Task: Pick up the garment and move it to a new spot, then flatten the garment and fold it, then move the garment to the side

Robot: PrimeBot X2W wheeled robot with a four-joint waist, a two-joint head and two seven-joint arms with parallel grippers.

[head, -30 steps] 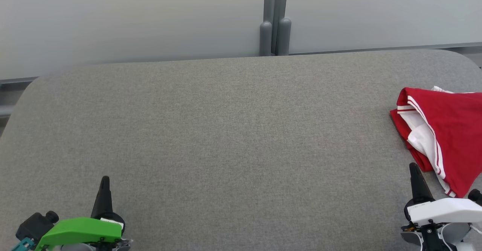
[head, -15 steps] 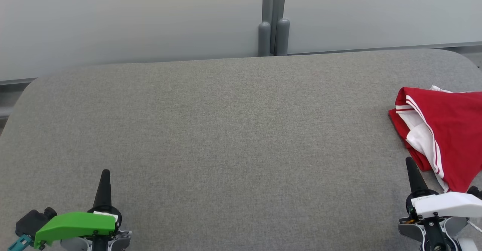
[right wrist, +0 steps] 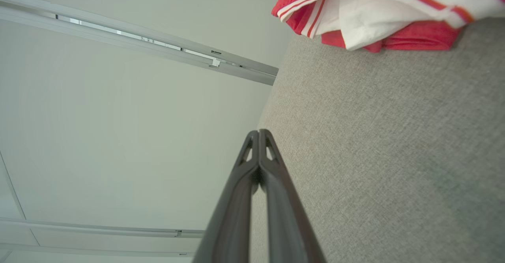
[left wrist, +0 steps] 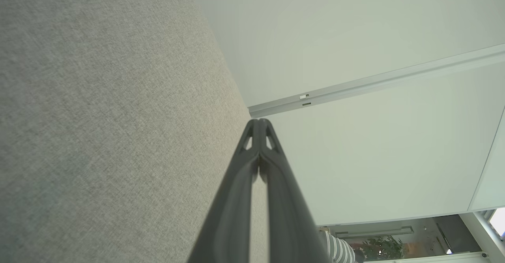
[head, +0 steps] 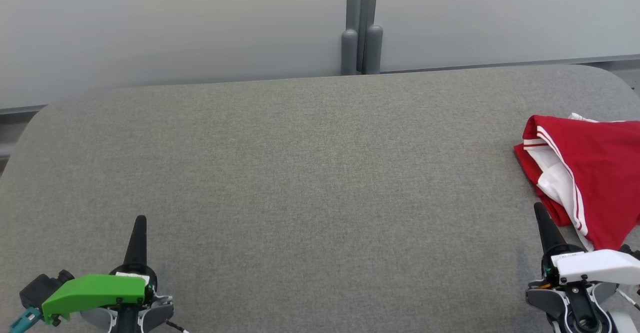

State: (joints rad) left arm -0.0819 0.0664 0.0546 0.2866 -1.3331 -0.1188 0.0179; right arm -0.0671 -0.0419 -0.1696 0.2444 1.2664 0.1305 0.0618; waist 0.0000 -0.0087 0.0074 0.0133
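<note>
The garment (head: 595,173) is red with white stripes and a white lining, lying bunched at the table's right edge and cut off by the head view's right side. The right wrist view has the garment (right wrist: 378,14) at the top, beyond the fingers. My right gripper (head: 539,209) is shut, empty, its tip just left of the cloth's near corner, a small gap between them; its fingers (right wrist: 258,134) press together. My left gripper (head: 140,220) is shut and empty at the lower left, far from the garment, its fingers (left wrist: 258,123) closed.
A grey fabric-covered table (head: 310,173) with rounded corners spans the head view. Pale wall panels and a grey post (head: 361,28) stand behind its far edge. A person in a striped top (left wrist: 339,249) is far off in the left wrist view.
Both grippers have crept forward up the head view; the right tip has come no closer to the garment's near corner. The garment has not moved on the table.
</note>
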